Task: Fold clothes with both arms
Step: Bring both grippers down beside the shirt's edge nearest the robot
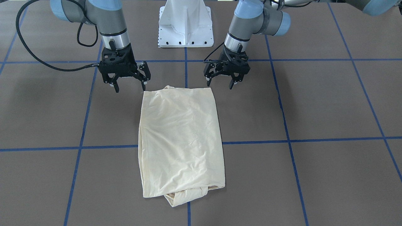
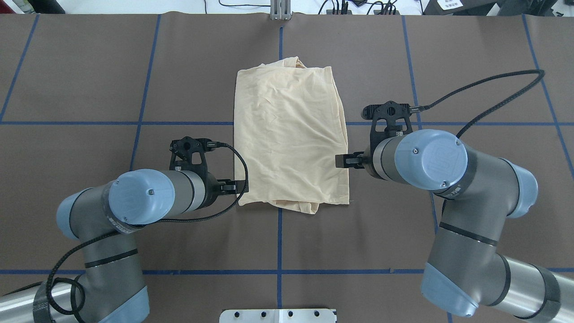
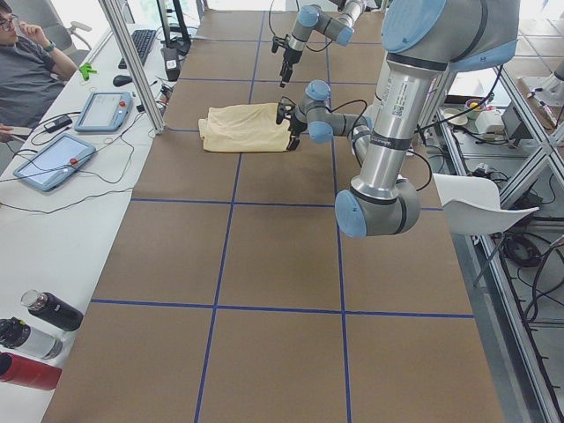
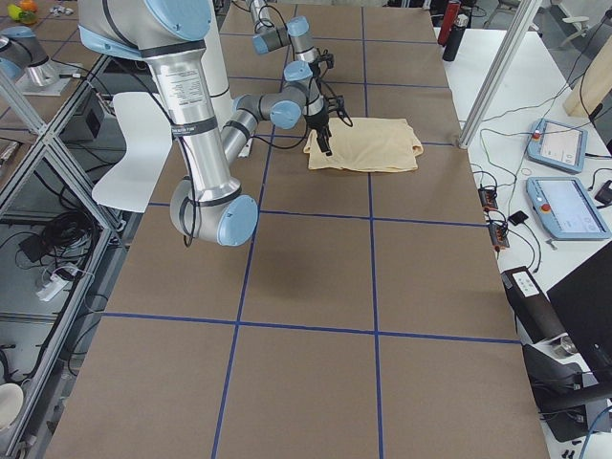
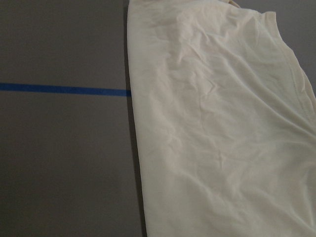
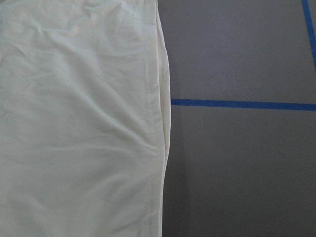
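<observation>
At the middle of the brown, blue-taped table [image 1: 314,103] lies the shirt [image 1: 182,138], thin wrinkled cream cloth folded into a rectangle. The left gripper [image 1: 220,83] and right gripper [image 1: 130,86] hang spread wide and empty, just beside its robot-side corners.

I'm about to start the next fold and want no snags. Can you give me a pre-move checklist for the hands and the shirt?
1. Black two-finger left hand open and empty: ok.
2. Black two-finger right hand open and empty: ok.
3. One hand at each side of the robot-side end of the pale cream-yellow folded thin shirt, neither gripping it: ok.
4. Shirt lying flat on the brown table with blue tape lines: ok.
5. Shirt edges even: not ok; a fabric bulge pokes out at the far end.
6. Clearance between hands and cloth: ok.
</observation>
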